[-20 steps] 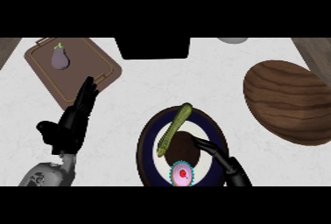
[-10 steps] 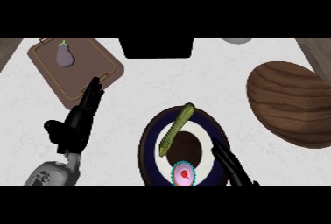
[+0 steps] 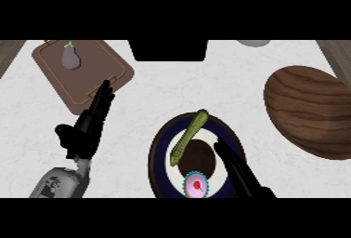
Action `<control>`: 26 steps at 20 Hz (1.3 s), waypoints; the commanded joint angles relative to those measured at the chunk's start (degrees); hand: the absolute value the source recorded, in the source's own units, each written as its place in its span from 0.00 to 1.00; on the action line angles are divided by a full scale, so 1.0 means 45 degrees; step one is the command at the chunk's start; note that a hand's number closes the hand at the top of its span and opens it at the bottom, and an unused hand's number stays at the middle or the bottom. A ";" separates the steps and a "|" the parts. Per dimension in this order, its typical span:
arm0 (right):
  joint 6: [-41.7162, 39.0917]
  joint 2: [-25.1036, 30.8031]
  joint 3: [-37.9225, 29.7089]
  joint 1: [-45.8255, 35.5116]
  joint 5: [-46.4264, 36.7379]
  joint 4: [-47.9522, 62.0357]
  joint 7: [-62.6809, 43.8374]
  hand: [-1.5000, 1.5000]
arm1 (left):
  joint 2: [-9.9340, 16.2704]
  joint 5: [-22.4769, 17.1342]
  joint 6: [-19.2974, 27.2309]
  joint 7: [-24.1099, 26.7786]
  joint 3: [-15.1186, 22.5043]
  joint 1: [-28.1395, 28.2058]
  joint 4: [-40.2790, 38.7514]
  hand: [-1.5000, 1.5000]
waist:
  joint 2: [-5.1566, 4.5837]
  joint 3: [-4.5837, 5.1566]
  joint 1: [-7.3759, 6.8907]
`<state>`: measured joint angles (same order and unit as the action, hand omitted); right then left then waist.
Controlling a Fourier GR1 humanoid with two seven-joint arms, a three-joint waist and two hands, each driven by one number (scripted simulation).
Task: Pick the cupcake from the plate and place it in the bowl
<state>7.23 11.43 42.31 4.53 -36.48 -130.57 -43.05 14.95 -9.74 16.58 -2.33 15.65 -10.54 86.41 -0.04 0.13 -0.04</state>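
A cupcake [image 3: 195,185] with pink icing and a teal wrapper sits at the near edge of a dark-rimmed plate [image 3: 159,151]. My right hand [image 3: 240,172] reaches over the plate's right side, fingers straight, just right of the cupcake and holding nothing. The wooden bowl [image 3: 308,111] lies at the right, well away from the plate. At the left my left hand [image 3: 86,130] rests open, fingers pointing up towards the cutting board.
A green cucumber [image 3: 188,137] lies across the plate, over a dark round patch [image 3: 197,157]. At the back left, a brown cutting board [image 3: 82,74] carries an eggplant [image 3: 70,58]. A black block [image 3: 168,49] stands at the back edge.
My right hand has moved up over the plate's right side, closer to the cupcake. The whole scene has shifted slightly in view; the left hand keeps its pose.
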 commanded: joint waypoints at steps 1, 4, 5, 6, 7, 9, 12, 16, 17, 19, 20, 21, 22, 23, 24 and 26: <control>-0.1542 -0.0912 -0.0137 -0.1415 0.0162 0.1077 -0.2292 0.00 | -0.0136 0.0182 -0.0019 -0.0188 0.0078 0.0066 0.0139 0.50 | -0.0013 -0.0010 -0.0130; -0.2118 -0.0947 -0.0478 -0.1433 0.0547 0.1210 -0.2637 0.00 | -0.0096 0.0129 -0.0317 -0.0094 -0.0207 0.0561 0.0379 0.50 | 0.0014 -0.0024 -0.0058; -0.1817 -0.0121 0.0205 -0.0025 0.0352 0.0780 -0.2107 0.00 | -0.0586 0.0490 -0.0063 0.0459 -0.0011 0.0240 -0.0356 0.50 | 0.0018 -0.0027 0.0062; -0.2097 -0.1353 -0.0119 -0.1437 0.0506 0.1958 -0.2636 0.00 | -0.0244 0.0074 -0.0524 -0.0161 -0.0466 0.0064 -0.0110 0.50 | 0.0005 -0.0025 -0.0028; -0.2478 -0.1008 -0.0248 -0.1093 0.0827 0.1249 -0.2883 0.00 | 0.0076 -0.0052 -0.0557 -0.0766 -0.0772 -0.0001 0.0775 0.50 | 0.0020 -0.0028 -0.0025; -0.2549 -0.0287 -0.1594 -0.0716 0.2092 0.1657 -0.1069 0.00 | -0.0358 0.0357 -0.0581 -0.0594 -0.0726 -0.0139 0.0182 0.50 | 0.0007 -0.0032 0.0014; -0.1902 -0.0697 -0.0373 0.0041 0.1145 0.1836 -0.0635 0.00 | -0.0043 0.0245 -0.1268 -0.0347 -0.1298 0.0517 0.0632 0.50 | 0.0021 -0.0030 0.0009; -0.2040 -0.0372 -0.0944 0.0595 0.1922 0.1155 0.0071 0.00 | -0.0163 0.0283 -0.1422 -0.1263 -0.1567 -0.0148 0.0757 0.50 | 0.0025 -0.0033 0.0025; -0.1813 -0.0172 -0.1285 0.0935 0.2210 0.1497 0.0951 0.00 | -0.0864 0.0933 -0.1052 -0.0143 -0.1187 0.0167 -0.0208 0.50 | 0.0015 -0.0032 0.0047; -0.1361 -0.0484 -0.1190 0.0974 0.2295 0.2582 0.2119 0.00 | -0.0950 0.1126 -0.0942 -0.0495 -0.1148 -0.0101 0.0027 0.50 | 0.0013 -0.0034 0.0038; -0.1735 -0.0841 -0.0859 0.0716 0.2084 0.1311 0.0691 0.00 | -0.1113 0.1327 -0.0830 -0.0365 -0.0904 0.0776 0.0579 0.50 | 0.0025 -0.0030 0.0015; -0.2389 0.0002 -0.1918 0.1051 0.3133 0.0330 0.0690 0.00 | -0.0589 0.1000 -0.1358 -0.0571 -0.1502 0.0284 0.0475 0.50 | 0.0021 -0.0031 0.0038; -0.1913 -0.0540 -0.1506 0.0915 0.2631 0.1082 0.1017 0.00 | -0.0571 0.0811 -0.1821 0.0260 -0.1542 0.1116 0.0644 0.50 | 0.0021 -0.0029 0.0010; -0.2105 -0.0697 -0.1949 0.0648 0.3162 0.1816 0.1249 0.00 | -0.0980 0.0939 -0.1589 -0.0175 -0.1673 0.0352 0.0133 0.50 | 0.0011 -0.0030 0.0023; -0.1633 -0.0685 -0.0847 0.1530 0.2380 0.0680 0.0936 0.00 | -0.1083 0.1521 -0.0976 -0.0683 -0.0955 0.1209 0.1613 0.50 | 0.0037 -0.0031 0.0019; -0.1586 -0.1091 -0.0897 0.1203 0.2486 0.1483 0.1084 0.00 | -0.0774 0.1129 -0.1663 -0.1022 -0.1857 0.0196 0.0770 0.50 | 0.0020 -0.0030 0.0038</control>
<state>-1.28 8.19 36.38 8.63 -24.70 -125.05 -39.34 11.10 -4.60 10.49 -4.49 9.48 -7.85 89.48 0.05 -0.01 0.07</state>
